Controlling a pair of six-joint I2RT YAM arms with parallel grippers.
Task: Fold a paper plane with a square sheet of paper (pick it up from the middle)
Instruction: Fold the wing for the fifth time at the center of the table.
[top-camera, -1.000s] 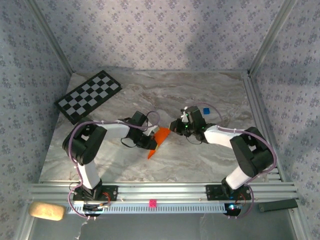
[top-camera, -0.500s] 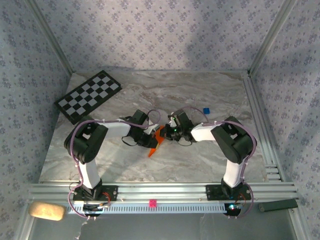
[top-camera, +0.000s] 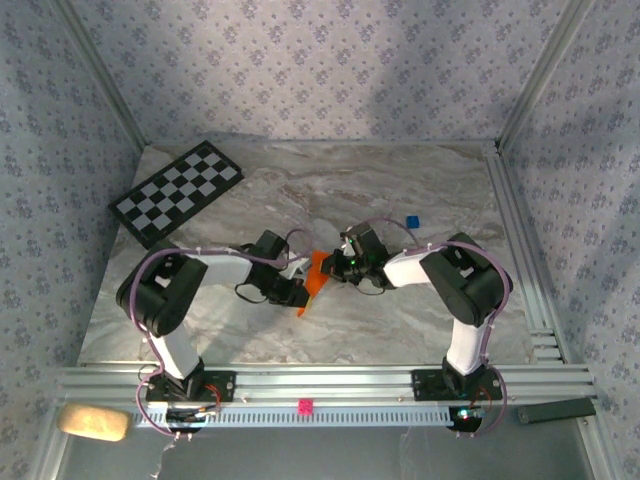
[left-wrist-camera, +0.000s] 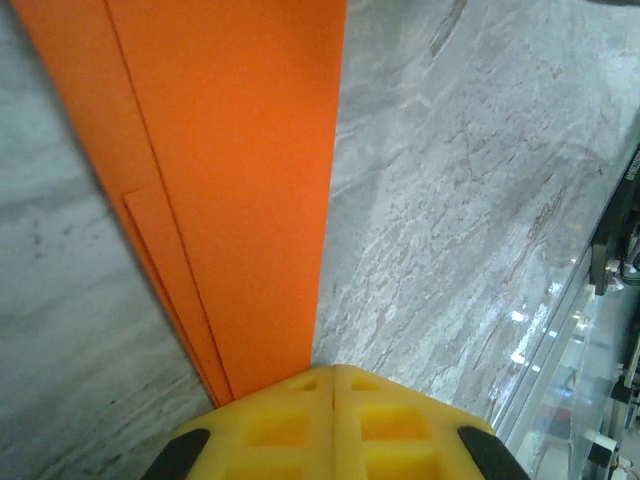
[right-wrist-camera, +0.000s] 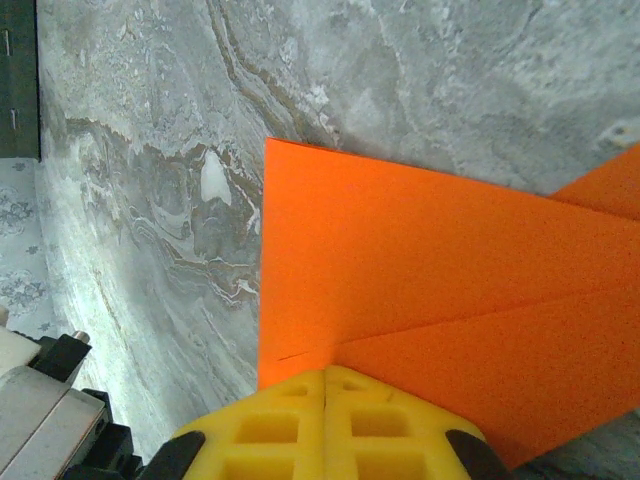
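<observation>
Near edge, top view: an aluminium rail (top-camera: 330, 383) is seen carrying both arm bases, with a small pink marker (top-camera: 305, 406) on its front lip and a beige pad (top-camera: 92, 422) at the far left corner. Mid-table, the orange paper (top-camera: 314, 278) is found between the two grippers, partly folded, its lower tip pointed toward the near edge; it lies on the marble table (top-camera: 400, 320). It is pressed down from the left by the left gripper (top-camera: 299, 290) and from the right by the right gripper (top-camera: 337, 268). Left wrist view: the yellow fingers of the left gripper (left-wrist-camera: 333, 378) are seen pressed together on the narrow end of the orange paper (left-wrist-camera: 240, 170), where layered fold edges are visible. Right wrist view: the right gripper (right-wrist-camera: 327, 378) is likewise pressed down on the orange paper (right-wrist-camera: 420, 270), at a point where a diagonal crease meets a straight edge. Further back, a small blue cube (top-camera: 411, 221) is seen well apart from the paper, beyond the right arm. At the far left, a checkerboard (top-camera: 177, 192) is laid flat on the table near the patterned wall.
</observation>
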